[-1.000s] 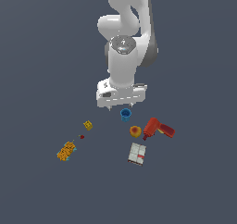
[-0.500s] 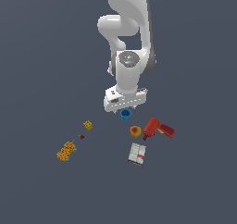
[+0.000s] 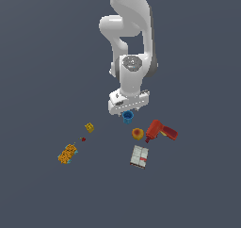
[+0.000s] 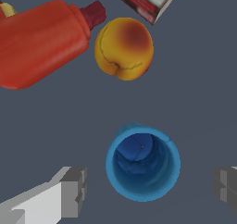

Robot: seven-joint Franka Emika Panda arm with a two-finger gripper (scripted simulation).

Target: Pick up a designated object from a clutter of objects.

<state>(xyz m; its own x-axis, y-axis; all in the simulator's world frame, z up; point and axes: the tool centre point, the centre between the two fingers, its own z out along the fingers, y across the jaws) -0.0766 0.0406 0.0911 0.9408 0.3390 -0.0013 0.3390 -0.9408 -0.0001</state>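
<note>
Wrist view: small blue tapered plastic cup [image 4: 142, 163], upright with a thicker rim and darker inside, sits between the spread, released fingers [image 4: 74, 191] of the hand [image 4: 150, 188], untouched.

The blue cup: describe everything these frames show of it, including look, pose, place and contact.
The blue cup is small and round, with a thicker, lighter blue rim and a darker inside that looks empty; it looks like plain plastic. It stands upright on the dark floor, mouth up. In the wrist view it sits between the open gripper's two fingers, and neither touches it. In the exterior view it lies just under the gripper, apart from the orange-yellow fruit and the red drill. Nothing touches it but the floor.
</note>
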